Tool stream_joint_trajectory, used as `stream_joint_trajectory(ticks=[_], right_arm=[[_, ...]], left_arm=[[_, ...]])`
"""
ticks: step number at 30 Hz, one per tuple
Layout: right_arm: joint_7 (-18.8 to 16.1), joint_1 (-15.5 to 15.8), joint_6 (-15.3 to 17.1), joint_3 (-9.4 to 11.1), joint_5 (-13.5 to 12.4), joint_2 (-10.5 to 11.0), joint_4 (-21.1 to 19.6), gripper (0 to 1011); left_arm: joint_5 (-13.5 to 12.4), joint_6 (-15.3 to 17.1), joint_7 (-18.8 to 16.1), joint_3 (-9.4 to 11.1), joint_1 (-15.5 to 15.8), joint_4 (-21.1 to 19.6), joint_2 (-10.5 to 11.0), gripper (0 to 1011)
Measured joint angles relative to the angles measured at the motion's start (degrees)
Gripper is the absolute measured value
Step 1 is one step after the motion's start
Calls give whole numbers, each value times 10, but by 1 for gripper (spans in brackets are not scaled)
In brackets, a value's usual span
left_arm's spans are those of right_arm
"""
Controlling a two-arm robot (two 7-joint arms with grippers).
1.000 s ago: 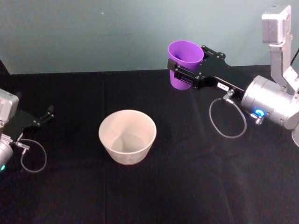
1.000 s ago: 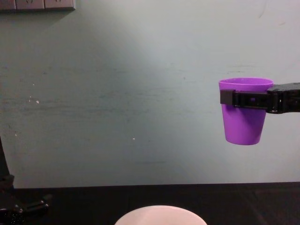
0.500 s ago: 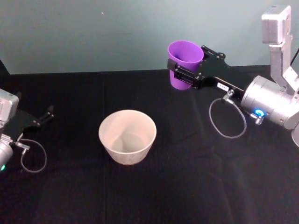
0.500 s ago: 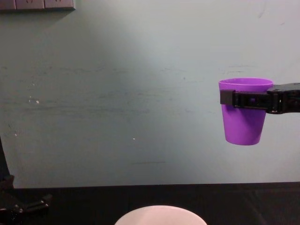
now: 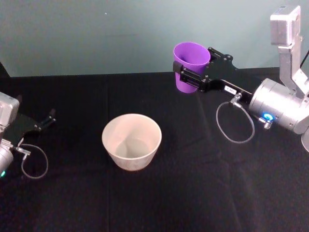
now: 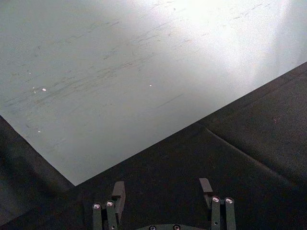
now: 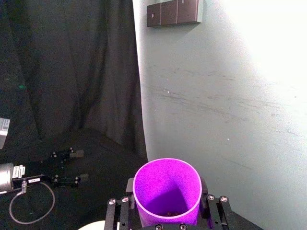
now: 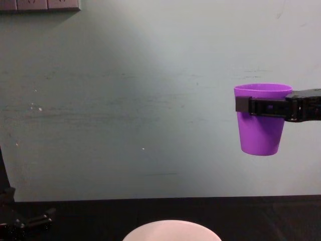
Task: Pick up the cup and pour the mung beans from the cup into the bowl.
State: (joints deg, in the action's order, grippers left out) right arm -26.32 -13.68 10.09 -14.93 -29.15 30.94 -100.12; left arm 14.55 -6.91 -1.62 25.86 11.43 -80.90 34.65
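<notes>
The purple cup (image 5: pixel 190 57) hangs upright in the air, high above the black table, to the right of and beyond the bowl. My right gripper (image 5: pixel 189 73) is shut on the cup just below its rim; the chest view has the cup (image 8: pixel 261 130) and the black fingers (image 8: pixel 261 106) across it. In the right wrist view I look down into the cup (image 7: pixel 167 191) and see a few dark beans at its bottom. The pale pinkish-white bowl (image 5: pixel 131 141) stands on the table near the middle, its rim (image 8: pixel 171 228) low in the chest view. My left gripper (image 5: pixel 46 121) rests open at the table's left edge, its fingers (image 6: pixel 118 191) apart.
A black cloth covers the table (image 5: pixel 193 193). A pale green wall (image 5: pixel 96 34) stands behind it, with dark sockets (image 7: pixel 175 12) high on it. Cable loops (image 5: pixel 235 123) hang from both wrists.
</notes>
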Motion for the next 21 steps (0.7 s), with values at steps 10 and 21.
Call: stream_joint_trajectory(ticks=[10, 21], right_arm=[[0, 0, 0, 0, 0, 0, 0, 733], [0, 0, 0, 0, 0, 0, 0, 733]], left_arm=[[0, 0, 0, 0, 0, 0, 0, 1000], [0, 0, 0, 0, 0, 0, 0, 1000]])
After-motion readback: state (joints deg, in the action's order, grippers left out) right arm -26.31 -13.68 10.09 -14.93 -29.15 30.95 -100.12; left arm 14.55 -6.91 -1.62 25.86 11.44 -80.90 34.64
